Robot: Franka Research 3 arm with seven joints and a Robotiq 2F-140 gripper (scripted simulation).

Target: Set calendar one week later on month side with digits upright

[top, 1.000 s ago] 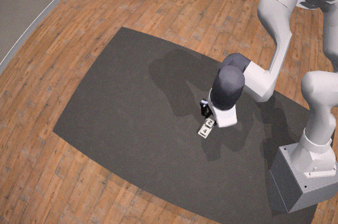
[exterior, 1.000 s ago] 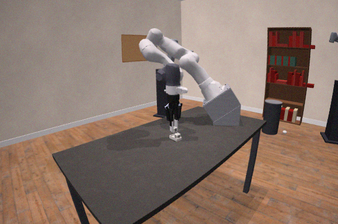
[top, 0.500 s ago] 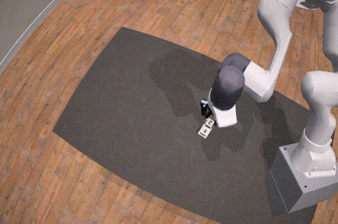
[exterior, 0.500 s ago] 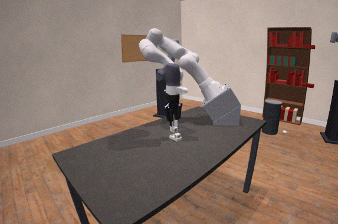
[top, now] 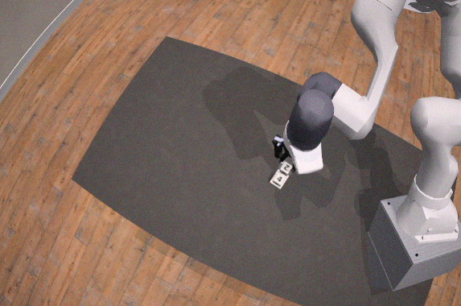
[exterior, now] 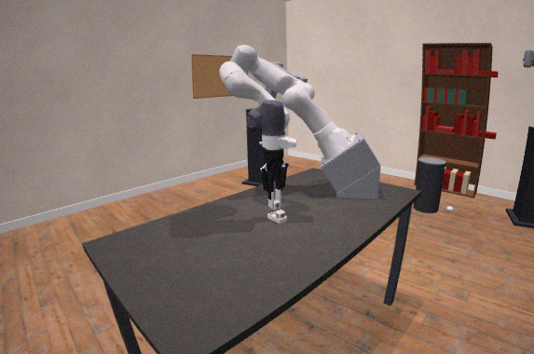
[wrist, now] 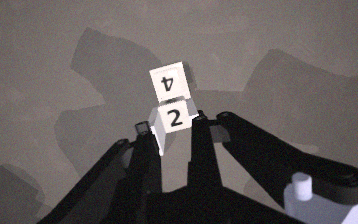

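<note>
My gripper [top: 288, 164] [exterior: 275, 200] [wrist: 175, 113] is shut on a white cube [top: 286, 167] [exterior: 274, 205] [wrist: 174, 117] with a black 2 on its top face. The held cube is in the air, above and beside one end of the small white tray [top: 275, 184] [exterior: 272, 219]. The tray rests on the table. A second white cube [top: 279, 179] [exterior: 280, 214] [wrist: 167, 83] with a 4 on top sits in the tray. In the wrist view the 4 appears upside down and the 2 nearly upright. The tray's floor and the cubes' date sides cannot be read.
The dark table [top: 154, 133] [exterior: 207, 265] extends around the tray on every side. The arm's grey base block [top: 424, 237] [exterior: 356, 172] stands at the table's far end. Shadows of the arm fall around the tray.
</note>
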